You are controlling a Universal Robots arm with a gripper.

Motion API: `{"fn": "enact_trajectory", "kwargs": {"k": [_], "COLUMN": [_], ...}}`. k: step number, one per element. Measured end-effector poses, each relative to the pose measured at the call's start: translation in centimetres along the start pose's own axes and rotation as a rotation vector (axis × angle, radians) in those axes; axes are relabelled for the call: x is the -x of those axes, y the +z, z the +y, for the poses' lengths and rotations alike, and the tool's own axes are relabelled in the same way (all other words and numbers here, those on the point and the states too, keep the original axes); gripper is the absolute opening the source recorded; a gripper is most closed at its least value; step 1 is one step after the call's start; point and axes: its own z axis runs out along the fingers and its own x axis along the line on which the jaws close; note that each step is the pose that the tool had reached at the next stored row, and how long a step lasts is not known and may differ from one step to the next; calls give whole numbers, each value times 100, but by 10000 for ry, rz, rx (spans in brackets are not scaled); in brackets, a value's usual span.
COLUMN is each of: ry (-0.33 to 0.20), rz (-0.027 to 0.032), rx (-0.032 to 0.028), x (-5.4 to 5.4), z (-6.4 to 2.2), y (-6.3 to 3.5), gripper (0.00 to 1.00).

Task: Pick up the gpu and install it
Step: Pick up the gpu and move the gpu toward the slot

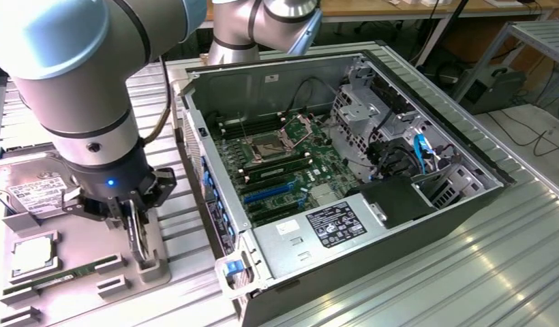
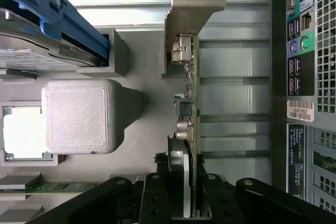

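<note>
Two fingers of the gripper, nearly closed, pinch the gpu edge-on between them, over the tray. Likely best: straight lift, card vertical, no twisting. Case sits right of the fingers in the exterior view.

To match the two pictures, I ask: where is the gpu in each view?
Exterior view: the gpu stands edge-on in the gripper, on the exterior view's left of the computer case.
Wrist view: the gpu runs edge-on beside the case's port panel.
Shared landmark: the computer case.
</note>
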Motion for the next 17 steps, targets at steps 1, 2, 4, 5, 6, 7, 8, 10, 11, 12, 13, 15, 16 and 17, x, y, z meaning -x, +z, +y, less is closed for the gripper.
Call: {"fn": "enact_trajectory", "kwargs": {"k": [1,2,4,5,6,7,8,10,11,12,13,15,16,17], "ry": [0,0,0,0,0,0,-1,-1,0,0,0,0,0,0], "rz": [0,-1,-1,-1,-1,-2,-1,-1,-1,-2,-1,0,-1,-1], "rx": [1,2,1,1,1,1,1,1,1,1,1,1,1,2], "x": [0,0,1,1,1,1,1,1,1,1,1,2,2,2], "z": [1,2,4,5,5,6,7,9,10,11,12,14,15,15], "y": [-25,-52,-91,-116,-135,-164,-186,-234,-255,-277,-301,-355,-376,-393], "gripper": [29,29,29,29,29,29,29,29,29,29,29,29,29,29]}}
